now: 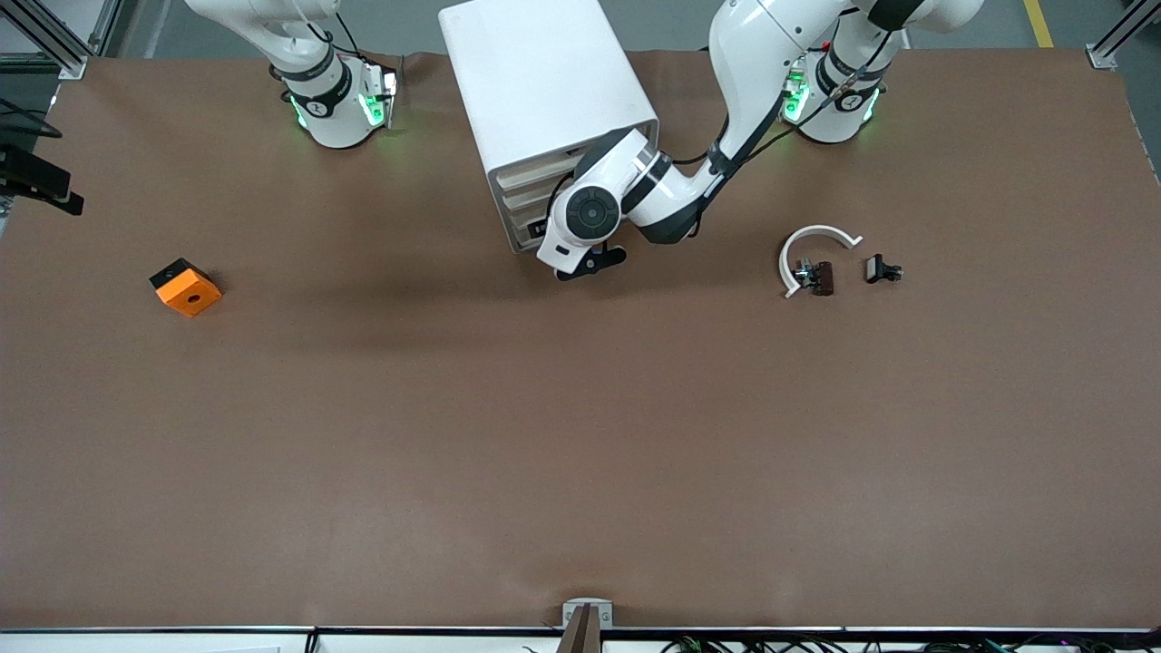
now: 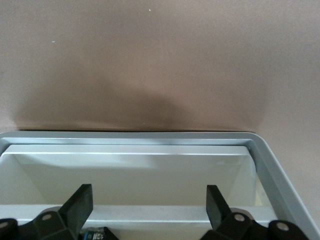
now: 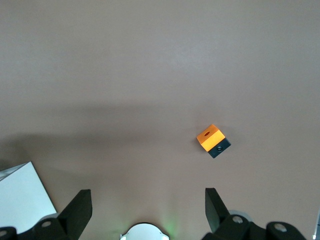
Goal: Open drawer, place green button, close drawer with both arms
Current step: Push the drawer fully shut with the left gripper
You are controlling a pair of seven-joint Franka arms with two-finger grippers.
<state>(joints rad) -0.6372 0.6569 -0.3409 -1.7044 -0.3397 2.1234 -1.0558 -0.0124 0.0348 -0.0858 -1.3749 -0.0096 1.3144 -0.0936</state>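
Drawers sit in a white cabinet (image 1: 544,86) near the edge of the tabletop where the robots' bases stand, about midway between the two bases. You can see four flat drawer fronts, beige, stacked one on top of the other. The left wrist view shows you the cabinet's grey-rimmed front with its drawers shut, with brown tabletop (image 1: 580,435) past its rim. You cannot pick out the button for sure; some tiny dark parts lie toward the left arm's end of the tabletop.

Look at the left gripper (image 2: 147,205). Its fingers (image 2: 80,205) are wide apart and hold nothing. It hangs in front of the shut drawers, right at the cabinet's front, and you cannot see it touching anything. In the front view, the left arm's wrist shows, in front of the drawer fronts.

Now the right gripper (image 3: 147,205). Its fingers are wide apart too, with nothing between them. It waits up high by its own base, over bare tabletop.

An orange block (image 1: 186,288) with a hole lies toward the right arm's end of the tabletop. A white C-shaped ring (image 1: 812,249) lies toward the left arm's end, with one small dark part (image 1: 816,275) inside its curve, touching it, and another small black part (image 1: 882,268) just beside it.
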